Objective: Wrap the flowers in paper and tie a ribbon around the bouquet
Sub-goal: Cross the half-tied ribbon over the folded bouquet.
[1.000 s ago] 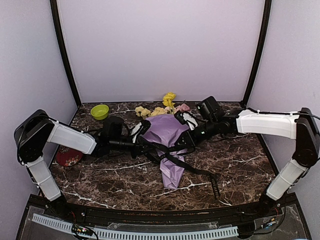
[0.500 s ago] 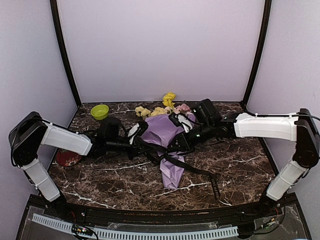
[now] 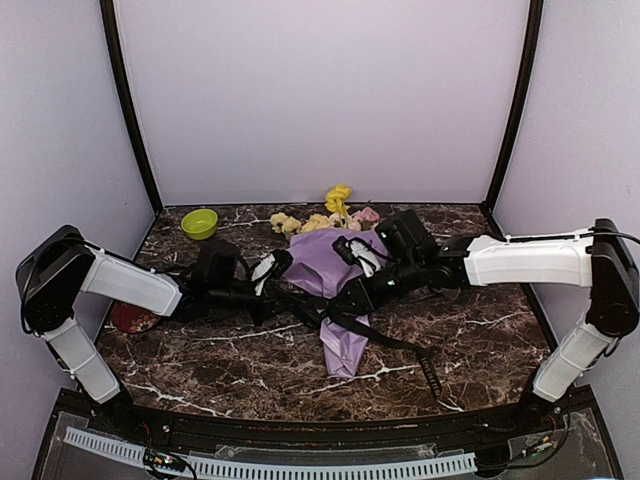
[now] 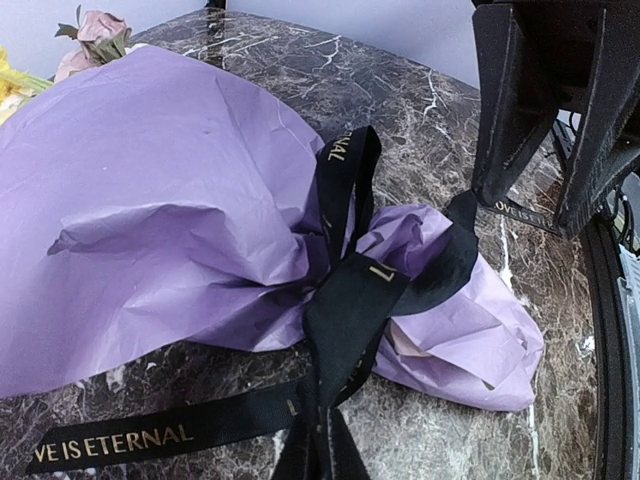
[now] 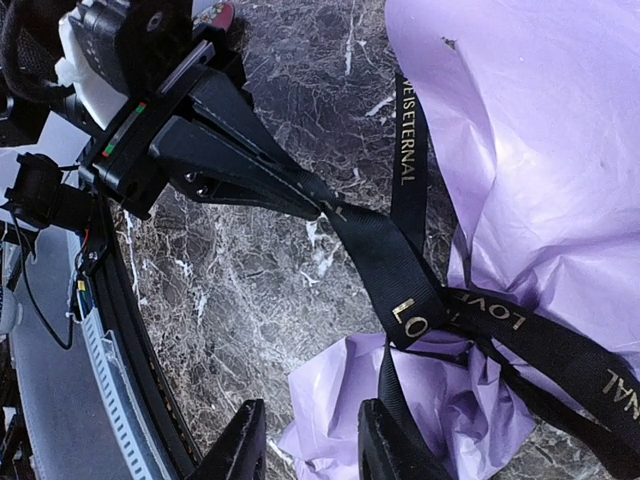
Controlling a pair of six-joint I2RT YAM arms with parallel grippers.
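Right now the left claw (image 5: 300,198) is pinched together on the black ribbon (image 5: 385,265), holding a strand taut from the knot (image 4: 350,290). That knot sits just ahead of the left claw, cinched round the narrow waist of the purple paper (image 4: 160,170). The right claw (image 5: 308,415) stands apart over the paper's tail, with a ribbon strand running past one finger. The flowers (image 3: 335,205) poke out beyond both claws. The bouquet (image 3: 330,265) lies between the claws on the marble surface (image 3: 230,350).

Crinkled matt paper (image 4: 150,180), satiny black ribbon (image 4: 350,300), polished marbled table (image 4: 400,100)
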